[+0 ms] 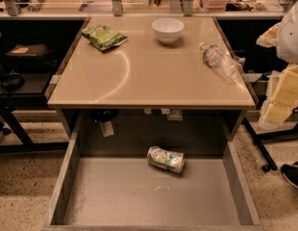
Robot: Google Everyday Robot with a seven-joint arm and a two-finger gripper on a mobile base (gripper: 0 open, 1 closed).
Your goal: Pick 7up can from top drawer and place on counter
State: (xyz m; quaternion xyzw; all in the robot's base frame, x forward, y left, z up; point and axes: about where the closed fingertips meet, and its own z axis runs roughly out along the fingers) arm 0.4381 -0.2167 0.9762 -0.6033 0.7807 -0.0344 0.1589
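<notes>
Gripper: I am seeing the gripper at the right edge of the camera view, and it is wide open and not holding anything.

Can: The 7up can point(166, 159) is lying on its side on the bottom of the top drawer point(139, 196), near the back wall and a little right of the middle. It is looking dented. With the gripper at the right edge of the view, the can is to the left of the jaws.

Drawer: It is standing pulled out toward the camera.

Risk, rolling: I am thinking the can may roll. It is round and lying on flat metal, so a push from one jaw could send it away from the jaws.

Risk, squeezing: The can is looking thin and bent. A hard squeeze could crush it, and a soft one could let it slip.

Risk, bumping: The can is sitting just below the front edge of the counter point(154, 76). Lifting straight up could knock it on that edge.

Risk, placing: A green snack bag point(104, 36), a white bowl point(167, 30) and a water bottle point(220, 61) are sitting on the counter. The bottle is lying down near the right edge, so a bump could roll it off.

Surface: The counter is shining tan, and I am guessing it is slippery.

Room: The speckled floor point(24, 186) is showing on both sides, with dark desk legs left and right.
</notes>
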